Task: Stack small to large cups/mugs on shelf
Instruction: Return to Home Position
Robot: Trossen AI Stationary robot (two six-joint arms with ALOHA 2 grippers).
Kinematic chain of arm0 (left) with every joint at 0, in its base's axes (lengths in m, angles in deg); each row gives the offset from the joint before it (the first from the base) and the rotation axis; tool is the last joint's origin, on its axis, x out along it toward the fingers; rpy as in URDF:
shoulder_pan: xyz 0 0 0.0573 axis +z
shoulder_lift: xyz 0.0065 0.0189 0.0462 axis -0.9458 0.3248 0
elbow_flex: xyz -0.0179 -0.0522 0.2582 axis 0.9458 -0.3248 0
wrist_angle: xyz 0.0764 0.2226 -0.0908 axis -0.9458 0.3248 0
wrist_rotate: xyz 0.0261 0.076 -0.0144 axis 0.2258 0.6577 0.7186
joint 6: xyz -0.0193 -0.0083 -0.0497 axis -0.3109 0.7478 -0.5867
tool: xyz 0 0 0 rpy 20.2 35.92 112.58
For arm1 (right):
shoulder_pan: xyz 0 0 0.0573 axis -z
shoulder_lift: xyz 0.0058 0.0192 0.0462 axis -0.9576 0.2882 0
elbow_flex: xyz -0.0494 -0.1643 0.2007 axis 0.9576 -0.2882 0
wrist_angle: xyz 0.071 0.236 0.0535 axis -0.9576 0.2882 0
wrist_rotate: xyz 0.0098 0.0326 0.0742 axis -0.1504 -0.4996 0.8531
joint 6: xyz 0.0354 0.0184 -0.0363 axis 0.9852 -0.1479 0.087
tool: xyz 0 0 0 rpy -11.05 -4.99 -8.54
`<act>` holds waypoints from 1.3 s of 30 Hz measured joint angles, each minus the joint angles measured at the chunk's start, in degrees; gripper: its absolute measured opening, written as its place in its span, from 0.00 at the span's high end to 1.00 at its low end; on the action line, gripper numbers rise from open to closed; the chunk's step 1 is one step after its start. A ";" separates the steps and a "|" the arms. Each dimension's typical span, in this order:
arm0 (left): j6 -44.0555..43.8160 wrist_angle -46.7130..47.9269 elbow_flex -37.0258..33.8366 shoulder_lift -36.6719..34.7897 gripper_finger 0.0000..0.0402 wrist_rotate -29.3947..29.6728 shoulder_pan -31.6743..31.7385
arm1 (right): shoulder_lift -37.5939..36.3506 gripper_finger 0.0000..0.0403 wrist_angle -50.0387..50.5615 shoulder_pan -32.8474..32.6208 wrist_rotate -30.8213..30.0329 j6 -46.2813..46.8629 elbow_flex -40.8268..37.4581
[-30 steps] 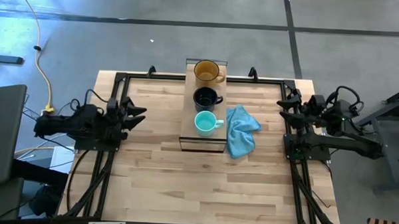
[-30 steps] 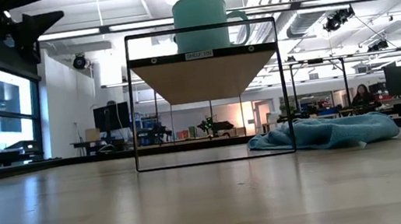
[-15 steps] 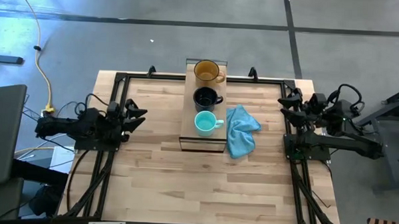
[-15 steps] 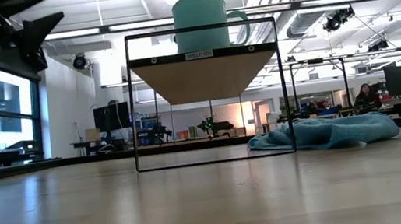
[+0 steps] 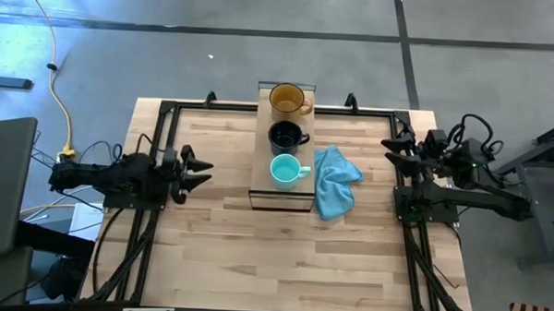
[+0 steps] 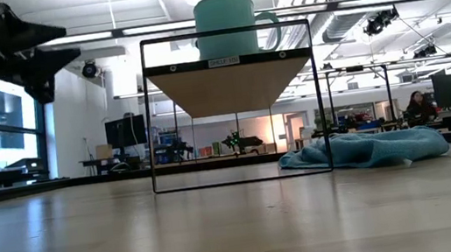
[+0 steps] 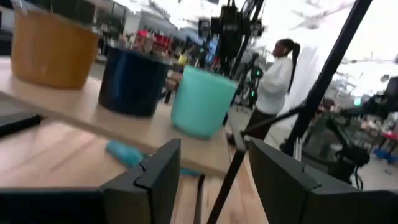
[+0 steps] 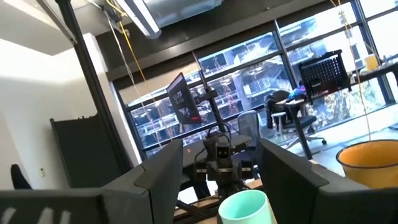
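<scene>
- The shelf (image 5: 280,202) stood mid-table, running near to far, with all three mugs in a row on top.
- The teal mug (image 5: 285,171) was at the near end, the black mug (image 5: 285,135) in the middle and the amber mug (image 5: 288,100) at the far end. All were upright and none was held.
- The left gripper (image 5: 200,168) was over the table's left edge, well apart from the shelf. Its fingers were spread and empty.
- The right gripper (image 5: 389,147) was over the right edge, likewise spread and empty.
- A blue cloth (image 5: 334,181) lay against the shelf's right side, under the teal mug's handle.
- Judgement: stacking had not begun, and the mugs still had to be stacked.
- Risk: a wide swing inward by either arm could strike the frame and shake the mugs. The teal mug was most exposed, being nearest the shelf's end.
- Risk: a low pass by the right arm could snag the cloth and drag the shelf.
</scene>
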 joint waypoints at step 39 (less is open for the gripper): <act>12.18 2.16 0.07 2.39 0.55 -27.78 -0.04 | -0.02 0.52 10.24 0.00 0.33 4.99 0.00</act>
